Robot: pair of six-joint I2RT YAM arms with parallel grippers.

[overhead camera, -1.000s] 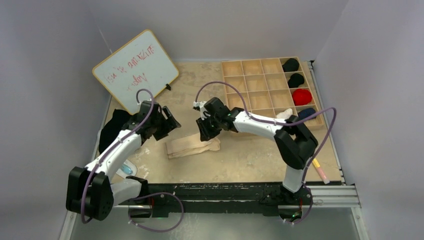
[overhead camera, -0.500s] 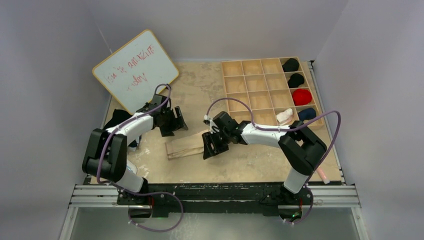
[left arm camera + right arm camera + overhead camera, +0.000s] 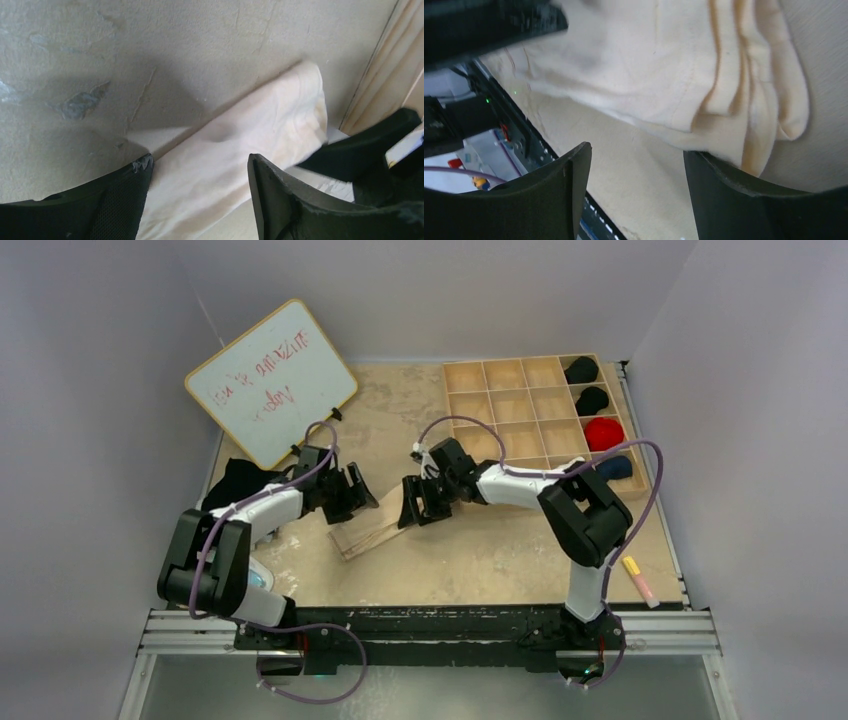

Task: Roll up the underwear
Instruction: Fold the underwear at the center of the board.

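Observation:
The underwear (image 3: 372,535) is a cream folded strip lying slanted on the table between the two arms. My left gripper (image 3: 355,502) is open over its left end. In the left wrist view the cloth (image 3: 240,150) runs between the spread fingers of that gripper (image 3: 199,162). My right gripper (image 3: 412,512) is open at the strip's right end. In the right wrist view the layered cloth end (image 3: 649,60) lies just beyond that gripper (image 3: 636,151), and one finger (image 3: 724,190) touches its edge. Neither gripper holds anything.
A wooden grid tray (image 3: 520,410) stands at the back right with two black rolls (image 3: 580,370), a red roll (image 3: 603,433) and a blue one (image 3: 613,467). A whiteboard (image 3: 270,380) leans back left. Dark clothes (image 3: 232,485) lie far left. A pink marker (image 3: 637,580) lies front right.
My left gripper has come down and right onto the strip's left end. My right gripper has come down and opened wider at the right end. The strip now looks narrower and more slanted.

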